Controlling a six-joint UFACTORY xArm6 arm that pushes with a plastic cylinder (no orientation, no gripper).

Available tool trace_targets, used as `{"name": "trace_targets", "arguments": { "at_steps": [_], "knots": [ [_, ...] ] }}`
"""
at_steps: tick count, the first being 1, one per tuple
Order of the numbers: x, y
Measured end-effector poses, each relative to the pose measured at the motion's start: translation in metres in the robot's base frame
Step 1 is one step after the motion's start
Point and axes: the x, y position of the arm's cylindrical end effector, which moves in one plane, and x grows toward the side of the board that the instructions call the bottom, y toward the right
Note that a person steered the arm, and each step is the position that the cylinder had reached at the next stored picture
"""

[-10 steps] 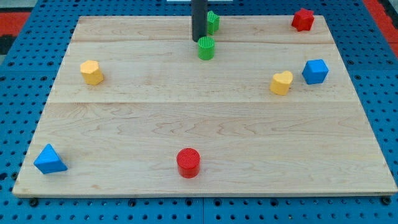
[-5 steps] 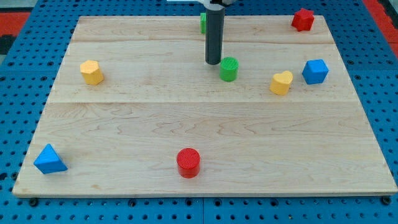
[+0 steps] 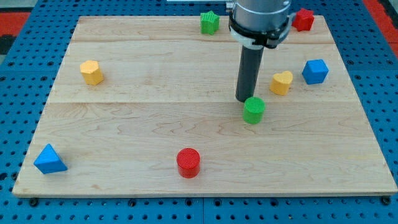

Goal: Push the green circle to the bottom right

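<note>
Wooden board (image 3: 124,124), ribbed green circle (image 3: 254,110)

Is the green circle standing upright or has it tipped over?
Upright. The green circle shows its round flat top facing up, resting on the board, with my tip at its upper-left edge.

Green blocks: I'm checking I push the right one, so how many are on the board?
2. The green circle sits near the board's middle, touching my tip at its lower right. The green star is at the view's top edge. None seems hidden.

Red block (image 3: 303,19) at top, partly behind arm (image 3: 259,18)
</note>
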Motion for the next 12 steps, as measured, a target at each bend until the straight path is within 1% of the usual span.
{"name": "trace_targets", "arguments": {
  "at_steps": [4, 5, 6, 8, 9, 11, 12],
  "knots": [
    [0.005, -0.02],
    [0.013, -0.02],
    [0.027, -0.004],
    [0.038, 0.083],
    [0.041, 0.093],
    [0.078, 0.124],
    [0.085, 0.125]
  ]
}}
